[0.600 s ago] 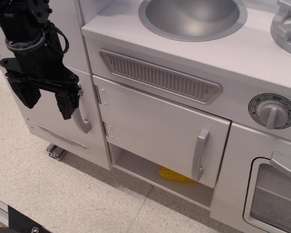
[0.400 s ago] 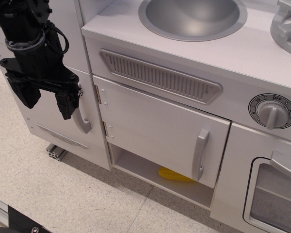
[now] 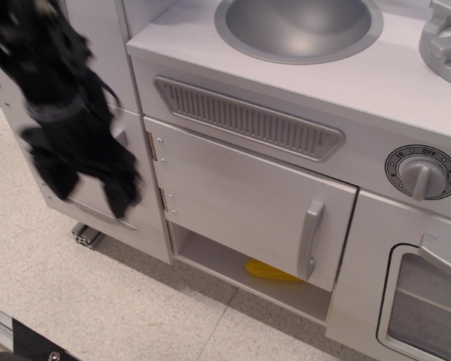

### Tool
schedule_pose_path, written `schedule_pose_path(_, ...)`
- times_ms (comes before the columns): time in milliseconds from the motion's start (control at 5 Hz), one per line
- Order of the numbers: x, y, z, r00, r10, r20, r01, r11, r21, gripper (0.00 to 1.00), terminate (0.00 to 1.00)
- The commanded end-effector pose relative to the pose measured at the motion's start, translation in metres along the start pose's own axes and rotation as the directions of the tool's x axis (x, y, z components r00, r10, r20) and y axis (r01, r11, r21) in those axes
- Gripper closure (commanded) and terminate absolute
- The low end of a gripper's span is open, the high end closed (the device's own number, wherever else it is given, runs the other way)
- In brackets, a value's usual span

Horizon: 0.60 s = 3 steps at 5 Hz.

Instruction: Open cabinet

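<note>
The cabinet door (image 3: pixel 248 199) is a wide silver-grey panel under the sink counter, with two small hinges (image 3: pixel 152 147) on its left edge and a short curved handle (image 3: pixel 309 239) near its right edge. It is shut, and below it is a white shelf (image 3: pixel 218 259) with a yellow object (image 3: pixel 267 271) on it. My black gripper (image 3: pixel 90 188) is blurred by motion at the left, in front of the taller narrow door (image 3: pixel 98 113), well left of the cabinet handle. Its two fingers (image 3: pixel 122 197) point down with a gap between them and hold nothing.
A round sink bowl (image 3: pixel 299 26) sits in the counter above. A vent grille (image 3: pixel 248 119) runs above the door. A dial knob (image 3: pixel 422 173) and a windowed oven door (image 3: pixel 428 308) are at the right. Speckled floor (image 3: pixel 98 301) lies below.
My gripper has moved down and slightly right, now blurred and covering the narrow door's long handle. The cabinet door has not moved.
</note>
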State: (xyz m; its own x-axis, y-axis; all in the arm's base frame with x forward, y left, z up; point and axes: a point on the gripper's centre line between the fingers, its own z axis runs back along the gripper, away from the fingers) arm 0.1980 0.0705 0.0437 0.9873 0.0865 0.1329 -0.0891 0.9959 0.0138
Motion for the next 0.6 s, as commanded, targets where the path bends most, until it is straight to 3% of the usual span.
schedule_pose_path(0, 0.017, -0.060, -0.029, 0.986, -0.085, 0.147, 0.085, 0.996, 0.006, 0.00, 0.00)
schedule_pose_path(200, 0.034, -0.089, -0.043, 0.979, -0.082, 0.188, 0.080, 0.997, 0.018, 0.00, 0.00)
schedule_pose_path(400, 0.048, -0.108, -0.048, 0.977, -0.075, 0.200, 0.078, 0.997, -0.009, 0.00, 0.00)
